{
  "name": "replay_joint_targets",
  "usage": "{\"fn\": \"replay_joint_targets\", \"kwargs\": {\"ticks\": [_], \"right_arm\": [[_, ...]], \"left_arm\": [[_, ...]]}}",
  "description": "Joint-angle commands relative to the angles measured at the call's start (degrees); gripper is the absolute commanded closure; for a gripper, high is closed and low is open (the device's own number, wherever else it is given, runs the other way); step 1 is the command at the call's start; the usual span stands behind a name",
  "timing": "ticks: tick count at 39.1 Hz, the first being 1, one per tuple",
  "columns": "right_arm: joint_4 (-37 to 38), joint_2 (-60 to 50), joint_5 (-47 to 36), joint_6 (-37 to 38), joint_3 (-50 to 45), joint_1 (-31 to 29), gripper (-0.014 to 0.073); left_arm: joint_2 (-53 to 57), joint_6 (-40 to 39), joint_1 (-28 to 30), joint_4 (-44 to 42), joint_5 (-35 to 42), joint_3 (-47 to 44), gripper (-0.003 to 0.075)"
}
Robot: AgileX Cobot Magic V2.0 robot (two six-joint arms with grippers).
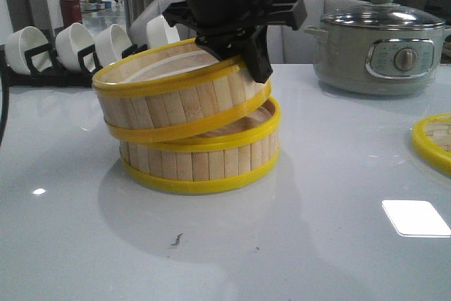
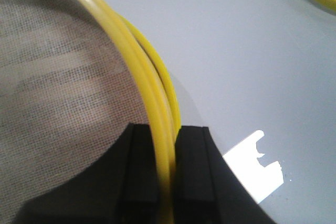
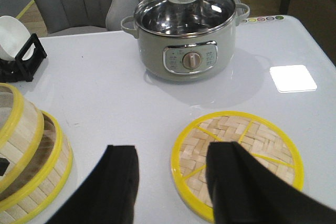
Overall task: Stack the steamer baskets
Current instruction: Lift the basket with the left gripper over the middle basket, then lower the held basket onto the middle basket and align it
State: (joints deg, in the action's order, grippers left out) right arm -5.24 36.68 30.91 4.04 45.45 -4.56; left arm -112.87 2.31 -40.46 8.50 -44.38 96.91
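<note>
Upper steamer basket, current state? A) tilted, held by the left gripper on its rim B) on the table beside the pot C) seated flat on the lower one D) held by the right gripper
A: the upper steamer basket sits tilted on the lower steamer basket, with the left gripper clamped on its yellow rim; the right gripper is open over the lid.

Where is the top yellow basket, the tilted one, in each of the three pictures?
Front view: the top steamer basket sits tilted on the bottom steamer basket, middle-left, with the left gripper clamped on its rim.
Left wrist view: its yellow rim and mesh liner fill the left side.
Right wrist view: only its edge shows at the far left.
Shared landmark: the woven lid, also at the front view's right edge.
</note>
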Motion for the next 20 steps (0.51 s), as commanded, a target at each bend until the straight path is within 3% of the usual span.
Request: {"fn": "replay_joint_targets", "kwargs": {"ticks": [1,20], "right_arm": [[-0.33,0.29,-4.3,-0.12,2.03,0.05,0.0174],[-0.33,0.29,-4.3,-0.12,2.03,0.05,0.0174]], "left_arm": [[2.59,-0.3,-0.7,2.25,5.9,2.16,0.0634],[-0.61,-0.3,-0.7,7.29,10.12,2.16,0.0634]]}}
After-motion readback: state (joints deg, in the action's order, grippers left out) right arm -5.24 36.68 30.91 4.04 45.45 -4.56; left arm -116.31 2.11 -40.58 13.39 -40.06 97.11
